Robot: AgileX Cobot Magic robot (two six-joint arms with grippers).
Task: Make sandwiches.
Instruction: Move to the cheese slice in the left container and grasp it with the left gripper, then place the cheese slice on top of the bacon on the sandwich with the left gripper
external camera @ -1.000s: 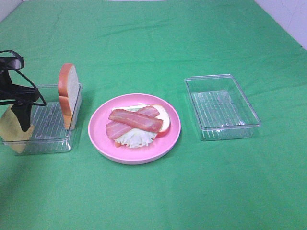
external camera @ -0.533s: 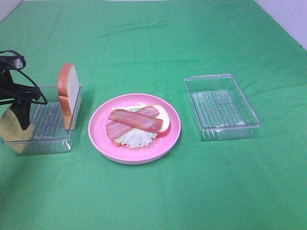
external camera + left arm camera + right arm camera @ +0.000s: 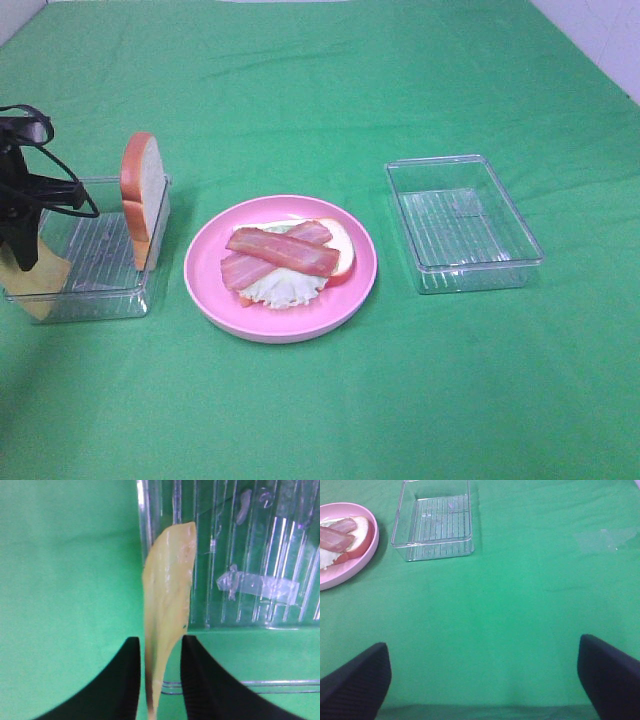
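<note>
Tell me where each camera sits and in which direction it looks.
Exterior high: mounted high, looking down on the pink plate, left tray and right tray; left gripper visible.
Left wrist: on the left arm, looking past its fingers, which hold the cheese slice, at the left tray.
Right wrist: on the right arm, looking past the open right gripper at the right tray.
Shared: exterior high and right wrist both show the pink plate.
</note>
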